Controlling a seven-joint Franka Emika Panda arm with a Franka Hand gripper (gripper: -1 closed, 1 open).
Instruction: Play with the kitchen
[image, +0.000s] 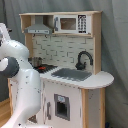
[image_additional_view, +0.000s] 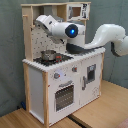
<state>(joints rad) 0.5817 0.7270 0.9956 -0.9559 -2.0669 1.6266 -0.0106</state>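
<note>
A dark grey-green curtain (image: 112, 45) hangs in soft vertical folds across the whole backdrop in both exterior views; it reaches down to the floor. The floor (image_additional_view: 107, 107) is light wood-toned board in the second exterior view, with a dark seam running diagonally between panels; a strip of the same warm wood shows at the first exterior view's lower left corner. Light is even and diffuse; shadows are faint.
</note>
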